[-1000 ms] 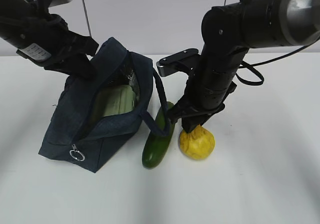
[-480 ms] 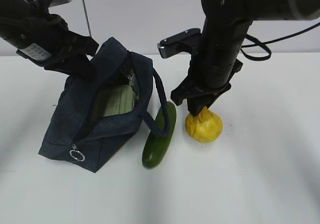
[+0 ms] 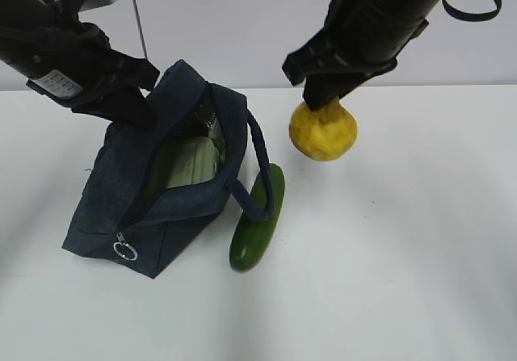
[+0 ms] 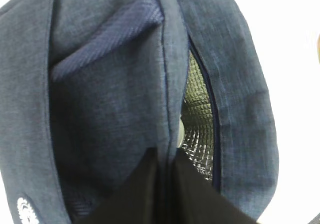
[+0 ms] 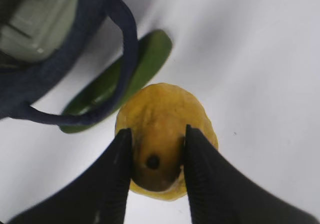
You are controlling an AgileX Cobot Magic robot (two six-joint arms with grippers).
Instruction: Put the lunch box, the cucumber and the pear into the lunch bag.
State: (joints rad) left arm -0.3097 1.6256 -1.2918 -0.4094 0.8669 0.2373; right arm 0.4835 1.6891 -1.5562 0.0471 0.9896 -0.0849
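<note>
pear [image 3: 324,131] hanging narrow end up, cucumber [image 3: 258,217] lying lengthwise

The lunch bag [image 3: 161,191] is matt, woven dark-blue cloth with a quilted silvery lining and a shiny metal ring pull [image 3: 124,250], the cucumber [image 3: 258,219] smooth and glossy, the pear [image 3: 324,131] lumpy and dull, the lunch box [image 3: 191,161] lid matt plastic, the table [image 3: 420,256] smooth white.

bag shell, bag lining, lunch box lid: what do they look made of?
Lunch bag: woven navy fabric, matte, denim-like; the weave shows in the left wrist view.
Lining: silvery quilted grid, probably foil-type insulation; slight sheen.
Lunch box lid: pale sage green, smooth with moulded edges, likely plastic, semi-matte.
</note>
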